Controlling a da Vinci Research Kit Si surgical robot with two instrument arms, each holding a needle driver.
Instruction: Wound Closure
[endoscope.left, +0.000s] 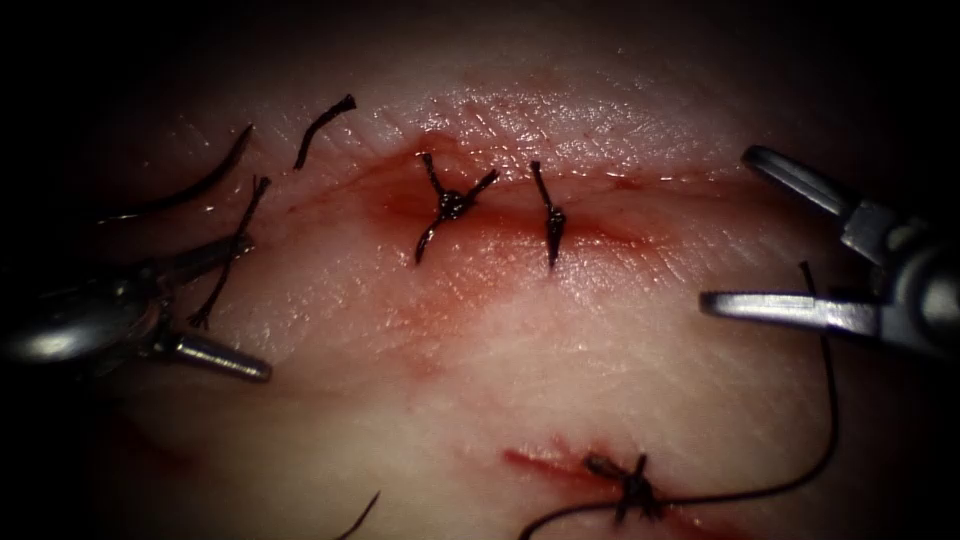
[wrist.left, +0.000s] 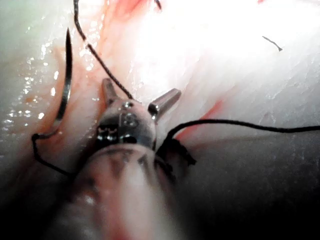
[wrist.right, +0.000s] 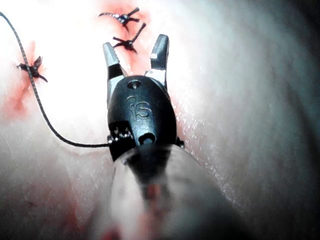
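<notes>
- My left gripper is spread, holding nothing.
- My right gripper is spread, also holding nothing.
- The needle lies free on the tissue, left of the cut, thread trailing.

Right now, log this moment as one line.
left end effector: open, empty | right end effector: open, empty | needle: loose on tissue, left of cut | thread: slack
</notes>
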